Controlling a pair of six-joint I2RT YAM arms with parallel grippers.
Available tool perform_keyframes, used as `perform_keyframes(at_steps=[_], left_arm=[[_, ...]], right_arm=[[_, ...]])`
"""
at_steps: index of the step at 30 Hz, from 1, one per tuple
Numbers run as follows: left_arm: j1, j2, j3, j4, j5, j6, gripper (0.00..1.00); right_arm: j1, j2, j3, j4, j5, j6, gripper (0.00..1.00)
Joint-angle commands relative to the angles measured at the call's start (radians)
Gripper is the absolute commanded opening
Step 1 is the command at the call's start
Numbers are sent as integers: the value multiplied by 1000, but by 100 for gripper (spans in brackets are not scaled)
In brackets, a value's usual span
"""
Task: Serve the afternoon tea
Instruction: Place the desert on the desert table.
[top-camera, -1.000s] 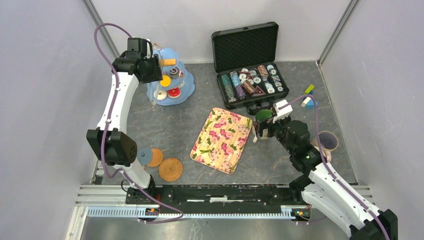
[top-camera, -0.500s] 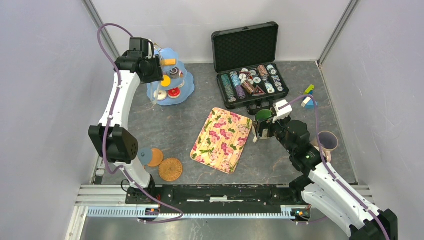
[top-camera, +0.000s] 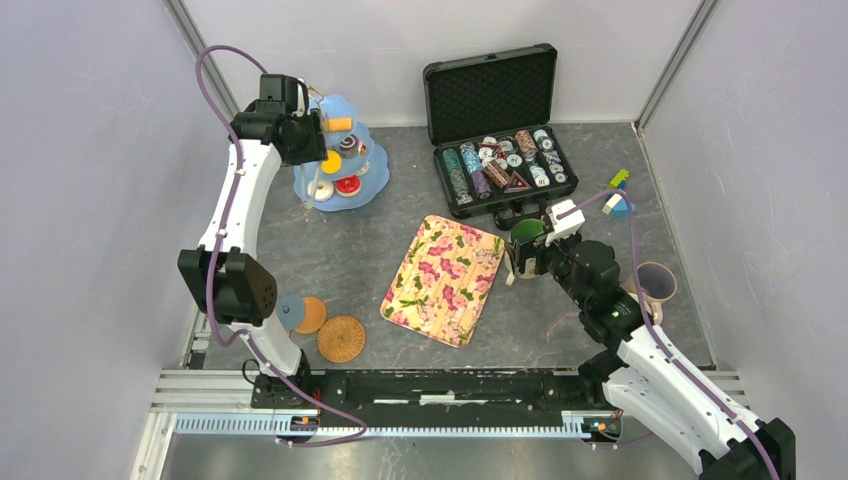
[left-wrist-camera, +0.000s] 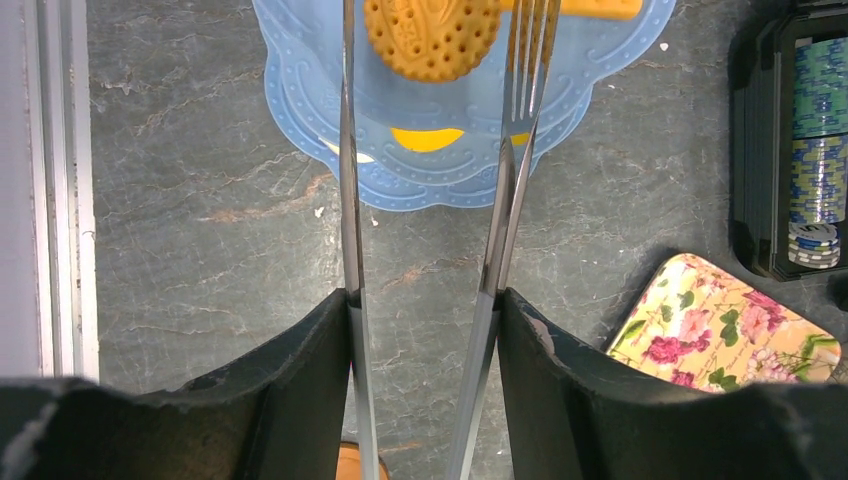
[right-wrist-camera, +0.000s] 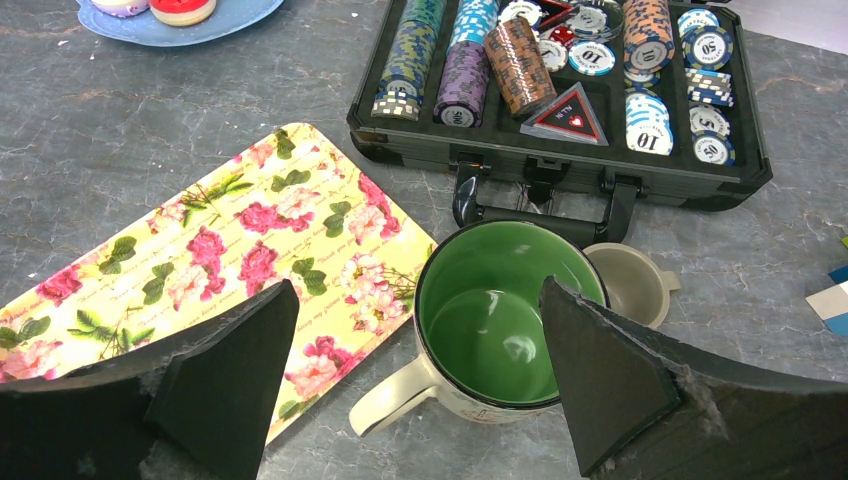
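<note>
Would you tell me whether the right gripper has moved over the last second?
No; the right gripper stays astride the green-lined mug, just below the poker chip case.

The top camera overlooks the whole table (top-camera: 300, 250) from above its near edge. The left wrist camera faces down at a slant, close, by the far-left corner. The right wrist camera looks low toward the far edge. Both catch the floral tray (left-wrist-camera: 730, 330).

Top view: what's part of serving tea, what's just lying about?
Tea: cake stand, biscuit, tongs, green-lined mug, lilac mug, woven coasters, floral tray (likely).
Lying about: poker chip case, building blocks.
</note>
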Motion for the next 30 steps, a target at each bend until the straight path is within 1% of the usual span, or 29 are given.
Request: perform_keyframes(at_steps=[1, 4, 9, 18, 25, 26, 30], left_arm=[[2, -30, 46, 45, -11, 52, 58], [2, -29, 47, 45, -12, 54, 60], [2, -42, 51, 45, -7, 51, 59], [1, -148, 39, 36, 18, 40, 59], [-2, -258, -43, 36, 72, 37, 58], [-3, -276, -60, 35, 104, 37, 58], [-44, -340, -132, 38, 139, 31, 58]], right_arm=[[-1, -10, 1, 20, 9, -1, 98], [-1, -11, 2, 18, 8, -1, 98], [-1, -13, 3, 17, 9, 0, 98], [-2, -10, 3, 20, 5, 1, 98], [-1, -8, 3, 22, 1, 3, 98], [-1, -7, 4, 23, 0, 4, 98], [-1, 0, 3, 26, -5, 6, 98]])
